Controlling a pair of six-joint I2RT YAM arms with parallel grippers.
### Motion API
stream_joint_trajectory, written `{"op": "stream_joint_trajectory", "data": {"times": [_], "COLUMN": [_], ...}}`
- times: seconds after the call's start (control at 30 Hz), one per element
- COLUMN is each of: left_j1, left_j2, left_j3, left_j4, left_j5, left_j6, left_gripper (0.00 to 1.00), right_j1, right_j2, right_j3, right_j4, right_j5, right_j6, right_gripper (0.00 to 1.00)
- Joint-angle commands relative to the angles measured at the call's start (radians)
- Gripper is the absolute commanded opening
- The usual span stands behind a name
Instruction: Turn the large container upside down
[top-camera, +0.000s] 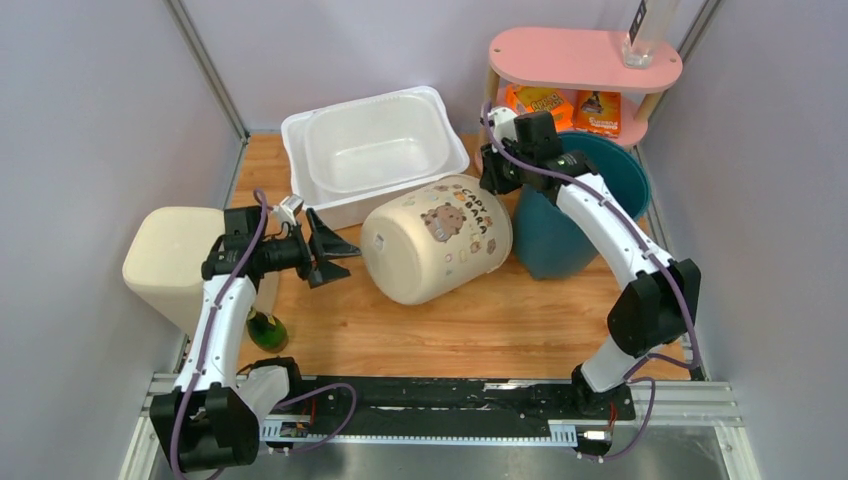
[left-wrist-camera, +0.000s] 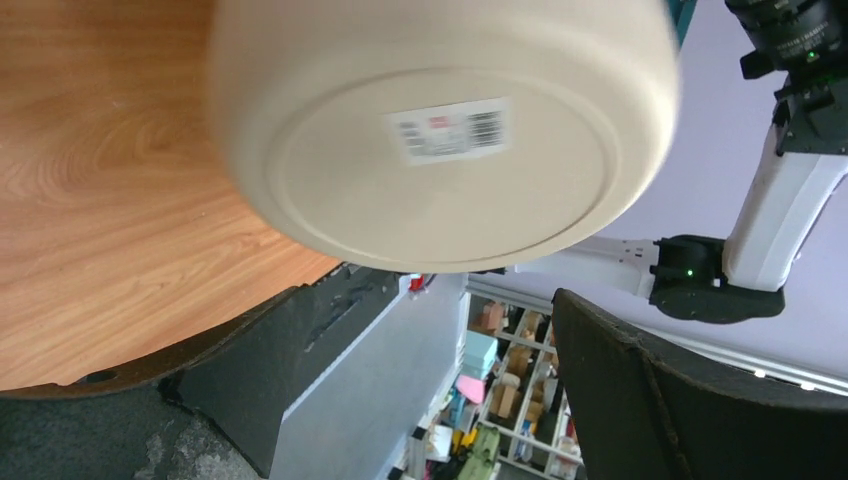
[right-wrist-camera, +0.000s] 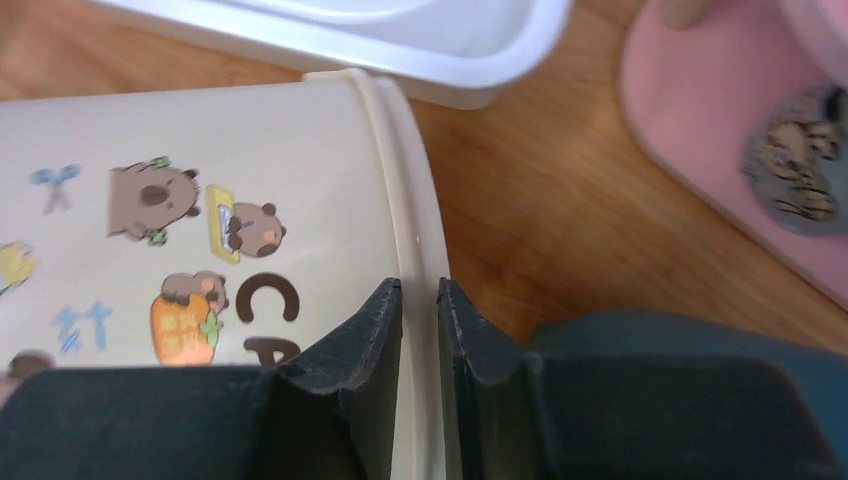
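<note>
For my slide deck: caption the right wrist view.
Right claw pinching the rim of the cream plastic capybara-print bucket lying on its side.

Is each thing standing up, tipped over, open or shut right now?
capybara container: lying on its side, not upside down yet.
right gripper: shut on the container's rim.
left gripper: open, holding nothing.
white tub: upright, empty.
teal bucket: upright.
</note>
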Motion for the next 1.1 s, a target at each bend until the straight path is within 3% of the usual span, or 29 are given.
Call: {"op": "stream_joint_trajectory", "data": {"times": [0.0, 0.2, 0.47, 0.7, 0.9, 1.07], "left_j1": [-0.016, -0.046, -0.047, -0.046, -0.047, -0.058], "left_j2": [-0.027, -0.030, -0.035, -0.052, -0.063, -0.054], "left_j3": [-0.010, 0.003, 0.068, 0.119, 0.114, 0.150], "left_j4": [0.166, 0.202, 0.153, -0.002, -0.072, -0.076], "left_j5": [-0.015, -0.036, -0.040, -0.133, -0.151, -0.164], "left_j6": [-0.078, -0.077, -0.017, 0.197, 0.268, 0.295], "left_gripper": [0.99, 0.99, 0.99, 0.99, 0.99, 0.99], "right_j1": [-0.027, -0.039, -0.007, 0.003, 0.005, 0.005], "right_j2": [0.125, 0.158, 0.154, 0.111, 0.002, -0.139], "right_j3": [-0.032, -0.031, 0.010, 0.127, 0.250, 0.277], "right_j4": [-0.230, -0.199, -0.232, -0.235, -0.244, -0.258], "right_j5": [0.197, 0.228, 0.157, -0.027, -0.182, -0.042], "right_j6": [-0.135, -0.172, -0.117, -0.100, -0.172, -0.255], "right_gripper": [0.19, 0.21, 0.43, 0.50, 0.61, 0.73]}}
